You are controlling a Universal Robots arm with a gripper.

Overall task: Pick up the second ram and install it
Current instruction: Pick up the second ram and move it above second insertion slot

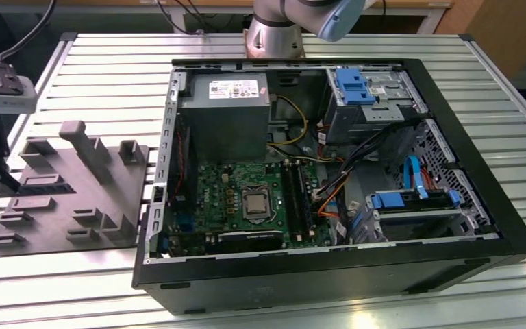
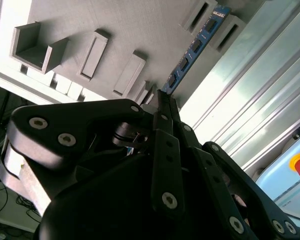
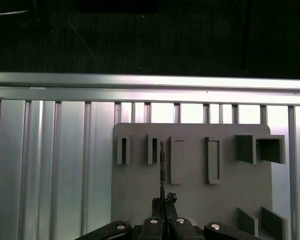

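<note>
Slatted worktop (image 1: 107,75), grey holder tray (image 3: 140,190). Pincer (image 2: 162,95) clenched on one end of second ram (image 2: 196,46). End grip may let it pivot, slip or snag the tray.

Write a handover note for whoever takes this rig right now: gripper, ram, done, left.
Gripper: shut on the second ram, gripping one end so the stick sticks out edge-on over the grey holder tray.
Ram: at the tray, on the exterior view's left, apart from the open computer case. Cannot tell whether it is clear of its tray slot.
Done: grasp made.
Left: the stick is not yet in the motherboard's memory slots.
</note>
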